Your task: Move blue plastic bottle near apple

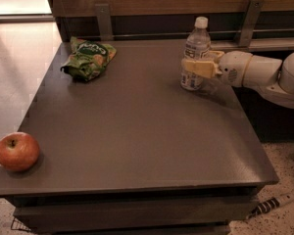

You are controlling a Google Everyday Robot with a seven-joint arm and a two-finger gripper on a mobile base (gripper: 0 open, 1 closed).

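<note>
Farthest left, apple: the apple (17,152) sat on the front left corner of the table (137,131), close to its edge; it was red with yellowish patches and a short dark stem, and well apart from everything else.
Back left, snack bag: a crumpled green snack bag (89,58) lay flat near the table's rear left corner.
Bottle against gripper: the blue plastic bottle (198,40) stood upright on the rear right part of the table, inside the gripper (196,63), which met it from the right at about mid height.
Bottle against apple: the two were far apart, on opposite corners of the tabletop.
Bottle's look: clear plastic, white screw cap (201,22), and a white-and-blue label (190,81) showing below the finger; its base rested on the table.
Gripper's hold: clasped on the bottle, the pale yellow near finger (200,68) lying across the bottle's front and the other finger running behind it.
Arm's pose: the white arm (264,72) came in from the right edge, roughly level and just above the table, its rounded wrist housing (233,67) directly behind the fingers.
Behind the table: a wooden back panel with upright metal brackets (103,21).
</note>
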